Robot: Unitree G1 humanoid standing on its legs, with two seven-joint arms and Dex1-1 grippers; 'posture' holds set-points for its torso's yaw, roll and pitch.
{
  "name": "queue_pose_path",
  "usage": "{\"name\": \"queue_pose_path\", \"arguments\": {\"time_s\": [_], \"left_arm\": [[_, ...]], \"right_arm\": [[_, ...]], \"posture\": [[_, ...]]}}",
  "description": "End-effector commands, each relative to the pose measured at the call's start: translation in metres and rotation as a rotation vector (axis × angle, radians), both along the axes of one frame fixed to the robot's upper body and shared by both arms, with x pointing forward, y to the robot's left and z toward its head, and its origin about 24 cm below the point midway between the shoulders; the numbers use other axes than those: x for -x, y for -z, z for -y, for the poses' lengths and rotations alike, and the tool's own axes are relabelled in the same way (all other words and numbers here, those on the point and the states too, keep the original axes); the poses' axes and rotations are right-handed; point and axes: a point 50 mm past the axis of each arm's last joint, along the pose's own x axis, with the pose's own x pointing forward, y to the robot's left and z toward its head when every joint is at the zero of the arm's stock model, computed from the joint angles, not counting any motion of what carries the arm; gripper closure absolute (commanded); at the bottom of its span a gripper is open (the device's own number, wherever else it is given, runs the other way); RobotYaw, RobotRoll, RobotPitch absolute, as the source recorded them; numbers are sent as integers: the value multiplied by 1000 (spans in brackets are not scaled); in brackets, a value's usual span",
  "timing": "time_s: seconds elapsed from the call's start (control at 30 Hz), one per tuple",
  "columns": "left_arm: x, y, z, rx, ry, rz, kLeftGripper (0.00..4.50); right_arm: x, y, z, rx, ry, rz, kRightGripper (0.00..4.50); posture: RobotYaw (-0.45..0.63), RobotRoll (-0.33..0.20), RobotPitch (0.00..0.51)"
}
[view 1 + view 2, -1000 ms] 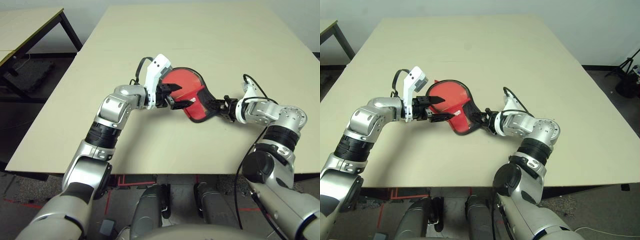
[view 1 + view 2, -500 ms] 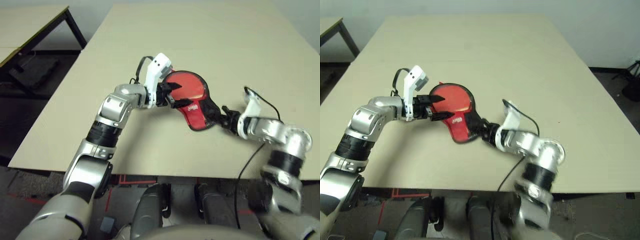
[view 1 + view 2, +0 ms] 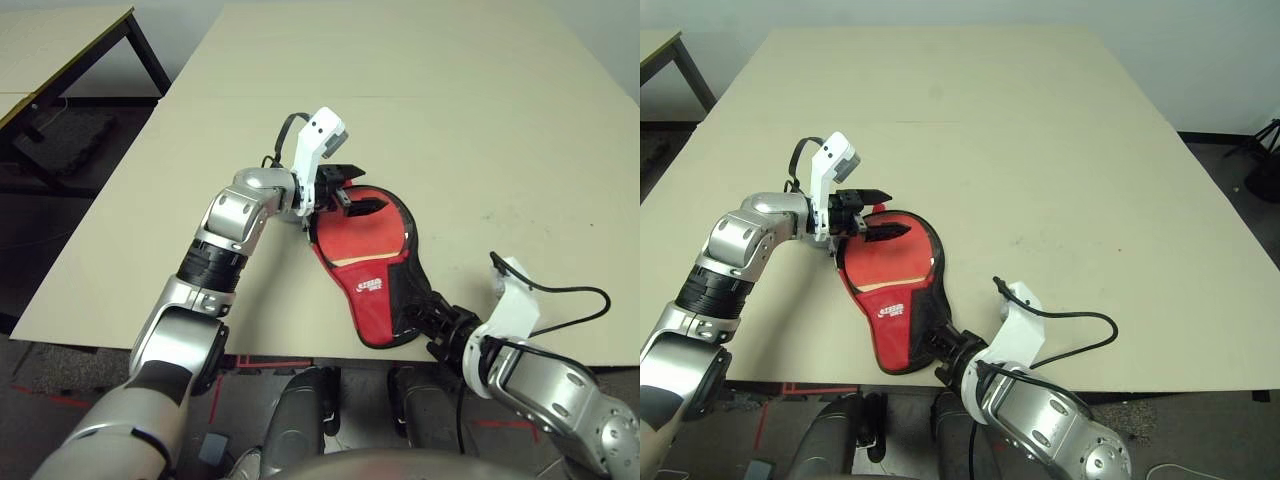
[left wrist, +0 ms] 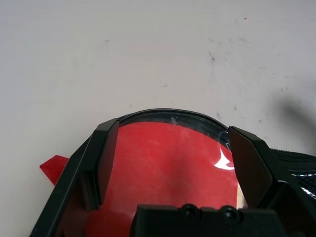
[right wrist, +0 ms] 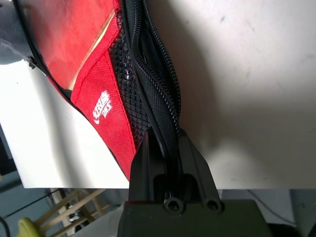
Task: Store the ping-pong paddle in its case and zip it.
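Case (image 3: 365, 265) lay near the beige desk's (image 3: 480, 130) front edge. Right wrist view showed right hand (image 5: 165, 148) pinching its black zipper edging; left hand (image 3: 347, 188) sat spread over the round end.

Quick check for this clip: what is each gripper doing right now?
Left gripper: open, fingers straddling the rounded end of the red paddle-shaped fabric case.
Right gripper: shut on the case's black zipper edging.
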Motion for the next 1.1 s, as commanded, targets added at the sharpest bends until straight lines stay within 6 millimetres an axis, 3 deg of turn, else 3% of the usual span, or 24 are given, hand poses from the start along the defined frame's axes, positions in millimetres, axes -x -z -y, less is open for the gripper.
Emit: {"name": "queue_pose_path", "arguments": {"time_s": [0.03, 0.27, 0.4, 0.5, 0.6, 0.7, 0.83, 1.1], "left_arm": [[-2, 0, 1, -22, 7, 4, 0], [-3, -1, -1, -25, 1, 14, 0], [-4, -4, -4, -28, -6, 22, 0], [-6, -5, -7, -31, -15, 29, 0], [-10, -8, -10, -32, -29, 39, 0], [-15, -12, -15, -39, -48, 52, 0], [-19, -18, -22, -60, -57, 71, 0], [-24, -28, -44, -144, -89, 94, 0]], "right_arm": [[-2, 5, 6, 29, -22, -5, 4493], [-19, 7, 31, 166, -110, 72, 2298], [-31, -4, 56, 260, -148, 146, 1127], [-45, -23, 67, 325, -320, 238, 122], [-63, -49, 62, 365, -501, 335, 21], [-80, -66, 42, 448, -706, 457, 21], [-100, -63, 26, 628, -924, 568, 21], [-122, -52, 0, 735, -1202, 618, 21]], "posture": [[-65, 0, 155], [-55, 0, 149], [-55, 0, 146], [-61, 0, 143], [-68, 0, 139], [-68, 0, 134], [-64, 0, 128], [-40, 0, 127]]}}
